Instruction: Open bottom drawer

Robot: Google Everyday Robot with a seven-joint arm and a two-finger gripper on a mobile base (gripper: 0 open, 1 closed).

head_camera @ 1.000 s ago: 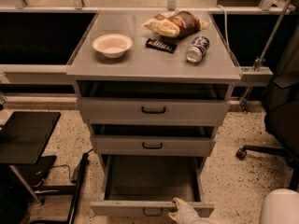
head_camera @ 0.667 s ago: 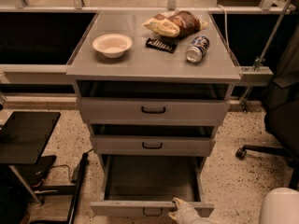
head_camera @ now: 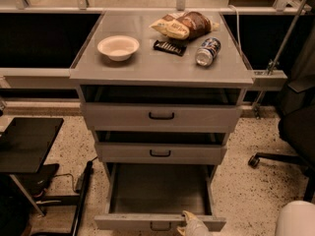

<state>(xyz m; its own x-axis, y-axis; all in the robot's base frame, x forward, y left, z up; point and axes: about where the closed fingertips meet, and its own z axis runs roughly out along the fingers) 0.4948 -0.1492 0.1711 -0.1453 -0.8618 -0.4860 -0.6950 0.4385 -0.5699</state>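
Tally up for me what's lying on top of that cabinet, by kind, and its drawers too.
white bowl: 1
snack bag: 1, yellow and brown
black packet: 1
can: 1
drawers: 3, top drawer, middle drawer, bottom drawer pulled out, with the claw at its front edge
Total: 7

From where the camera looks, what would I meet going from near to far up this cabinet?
Gripper, at the front edge of the open bottom drawer → middle drawer → top drawer → white bowl → snack bag.
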